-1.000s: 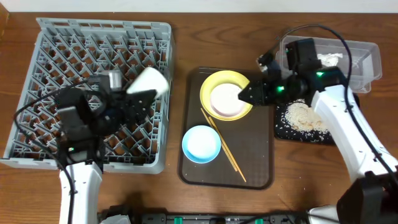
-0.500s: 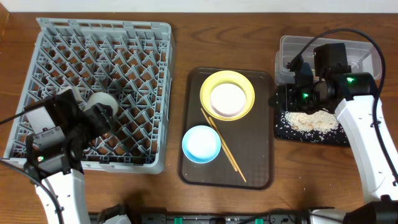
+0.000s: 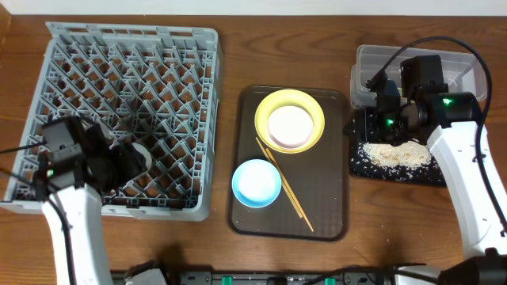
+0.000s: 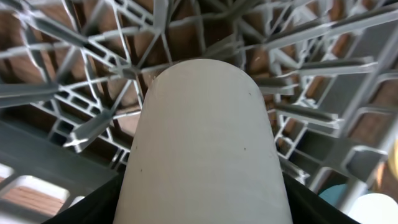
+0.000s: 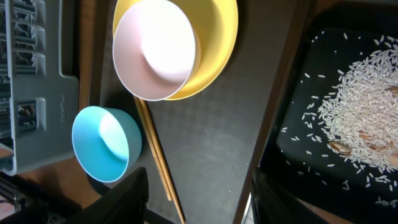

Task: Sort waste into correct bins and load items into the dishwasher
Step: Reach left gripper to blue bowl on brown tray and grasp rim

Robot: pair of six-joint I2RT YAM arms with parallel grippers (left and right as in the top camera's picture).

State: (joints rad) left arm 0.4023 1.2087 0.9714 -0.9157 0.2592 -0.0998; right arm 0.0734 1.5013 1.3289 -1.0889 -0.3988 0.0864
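Note:
My left gripper is shut on the small white cup and holds it low in the front part of the grey dish rack. In the left wrist view the cup fills the space between my fingers, over the rack's lattice. My right gripper is open and empty over the gap between the brown tray and the black tray, which holds rice scraps. The white bowl sits in the yellow plate. The blue bowl and chopsticks lie nearby.
The dishes rest on the dark brown serving tray. The clear tub stands at the back right, partly hidden by my right arm. The right wrist view shows my open fingers, the blue bowl, chopsticks and rice.
My left gripper carried the white cup left and down into the rack's front part. My right gripper moved from beside the yellow plate to the black tray's edge, then stayed still.

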